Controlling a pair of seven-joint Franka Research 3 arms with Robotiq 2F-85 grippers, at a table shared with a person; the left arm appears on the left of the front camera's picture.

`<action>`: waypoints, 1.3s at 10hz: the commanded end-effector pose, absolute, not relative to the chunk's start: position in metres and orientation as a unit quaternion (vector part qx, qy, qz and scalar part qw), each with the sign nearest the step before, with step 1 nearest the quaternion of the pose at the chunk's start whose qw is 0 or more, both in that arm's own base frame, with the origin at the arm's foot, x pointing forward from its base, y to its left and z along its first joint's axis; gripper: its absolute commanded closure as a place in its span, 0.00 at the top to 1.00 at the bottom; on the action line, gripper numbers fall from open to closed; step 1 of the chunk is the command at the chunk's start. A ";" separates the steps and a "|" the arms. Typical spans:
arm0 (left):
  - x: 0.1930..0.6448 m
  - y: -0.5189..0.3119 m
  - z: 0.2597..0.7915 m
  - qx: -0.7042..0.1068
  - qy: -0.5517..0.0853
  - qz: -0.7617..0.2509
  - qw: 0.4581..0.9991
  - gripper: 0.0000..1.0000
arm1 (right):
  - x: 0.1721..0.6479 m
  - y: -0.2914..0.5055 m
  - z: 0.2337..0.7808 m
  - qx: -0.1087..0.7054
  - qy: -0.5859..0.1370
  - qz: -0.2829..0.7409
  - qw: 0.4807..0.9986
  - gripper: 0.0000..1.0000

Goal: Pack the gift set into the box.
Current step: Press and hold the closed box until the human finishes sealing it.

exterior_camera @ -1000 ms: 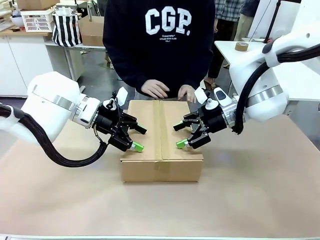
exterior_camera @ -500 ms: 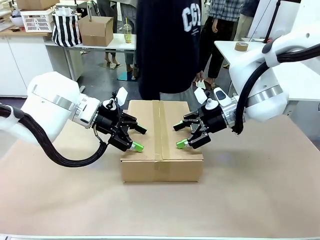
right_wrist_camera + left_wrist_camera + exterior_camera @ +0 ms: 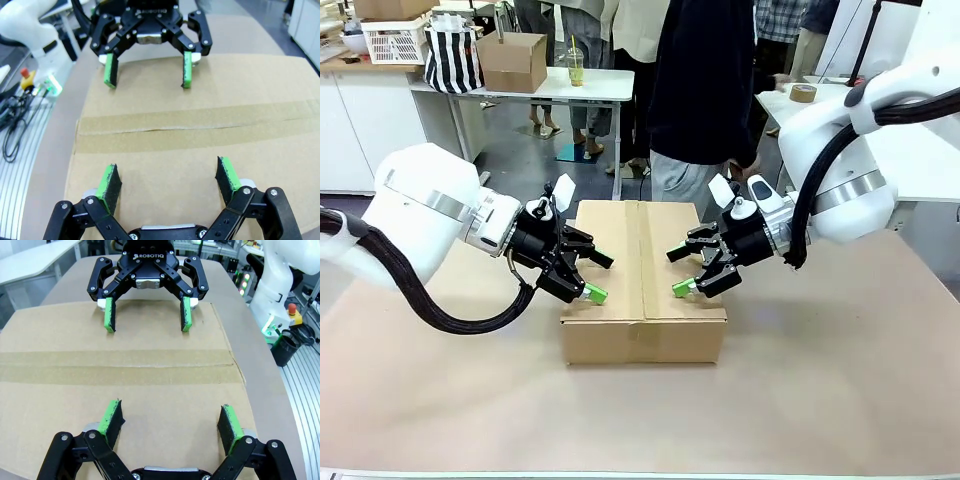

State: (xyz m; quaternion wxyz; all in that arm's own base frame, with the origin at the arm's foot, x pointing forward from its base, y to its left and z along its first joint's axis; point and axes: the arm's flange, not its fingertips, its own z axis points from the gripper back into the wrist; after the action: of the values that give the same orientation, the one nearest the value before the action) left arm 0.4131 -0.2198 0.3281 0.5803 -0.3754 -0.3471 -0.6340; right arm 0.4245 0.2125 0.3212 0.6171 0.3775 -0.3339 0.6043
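The box point(image 3: 640, 340) lies in the middle of the table, its flaps down and a strip of tape along the centre seam. My left gripper point(image 3: 600, 278) hovers open over its left half, and my right gripper point(image 3: 677, 271) hovers open over its right half. The two face each other across the taped seam. In the left wrist view my left gripper point(image 3: 170, 417) spreads just above the box point(image 3: 120, 365), with the right gripper point(image 3: 146, 320) opposite. In the right wrist view my right gripper point(image 3: 167, 176) sits over the box point(image 3: 200, 125), facing the left gripper point(image 3: 146, 75). Neither holds anything. The gift set is out of view.
A person in dark clothes point(image 3: 705, 90) stands turned away beyond the table's far edge. A smaller carton with a stick point(image 3: 510, 58), a striped bag point(image 3: 453, 55) and a cup point(image 3: 573, 68) sit on a back table. A tape roll point(image 3: 804, 93) lies at right. Brown tabletop point(image 3: 820, 380) surrounds the box.
The person's hands have left the far edge of the box, and the person has turned and stepped to the right. Both arms and the box have stayed still.
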 end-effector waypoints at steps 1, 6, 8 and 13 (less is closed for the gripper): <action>0.413 -0.219 0.326 -0.382 -0.344 -0.630 0.582 1.00 | 0.422 0.212 0.320 0.375 -0.331 0.606 0.618 1.00; 0.413 -0.219 0.326 -0.382 -0.344 -0.630 0.582 1.00 | 0.422 0.212 0.320 0.375 -0.331 0.606 0.618 1.00; 0.413 -0.219 0.326 -0.382 -0.344 -0.630 0.582 1.00 | 0.422 0.212 0.320 0.375 -0.331 0.606 0.618 1.00; 0.413 -0.219 0.326 -0.382 -0.344 -0.630 0.582 1.00 | 0.422 0.212 0.320 0.375 -0.331 0.606 0.618 1.00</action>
State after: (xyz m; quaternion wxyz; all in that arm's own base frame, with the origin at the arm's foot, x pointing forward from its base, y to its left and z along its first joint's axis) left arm 0.4131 -0.2198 0.3281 0.5803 -0.3754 -0.3471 -0.6339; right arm 0.4245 0.2125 0.3212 0.6171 0.3775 -0.3339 0.6043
